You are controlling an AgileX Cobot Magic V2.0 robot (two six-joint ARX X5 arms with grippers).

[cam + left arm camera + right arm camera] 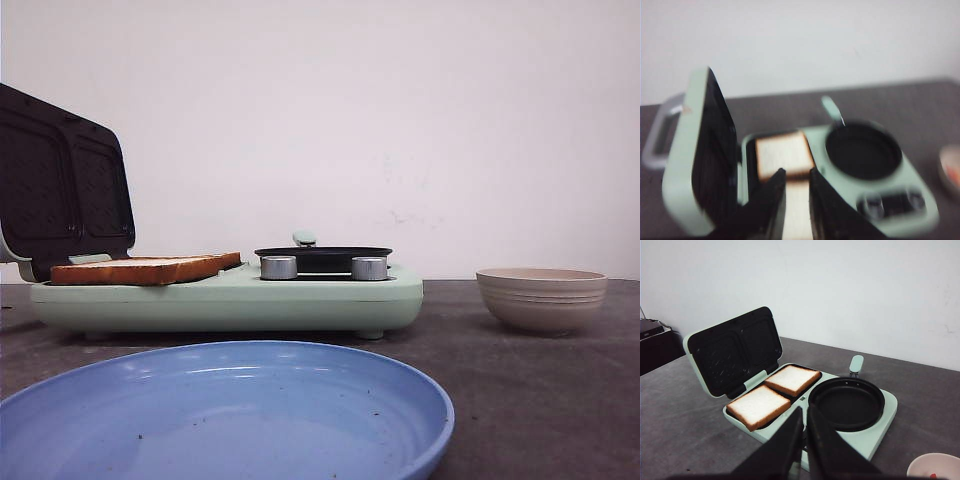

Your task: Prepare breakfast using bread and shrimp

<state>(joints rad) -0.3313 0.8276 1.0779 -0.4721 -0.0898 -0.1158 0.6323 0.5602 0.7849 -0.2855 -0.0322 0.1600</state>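
Two slices of bread (775,391) lie side by side in the open mint-green sandwich maker (230,296), beside its round black pan (846,403), near the tabletop's (520,400) far edge. What may be the shrimp (933,475) shows as a red speck in a pale bowl (541,298) well off to the appliance's right. Neither gripper grasps anything: the left gripper (796,172) has its fingers slightly apart, the right gripper (804,410) nearly together.
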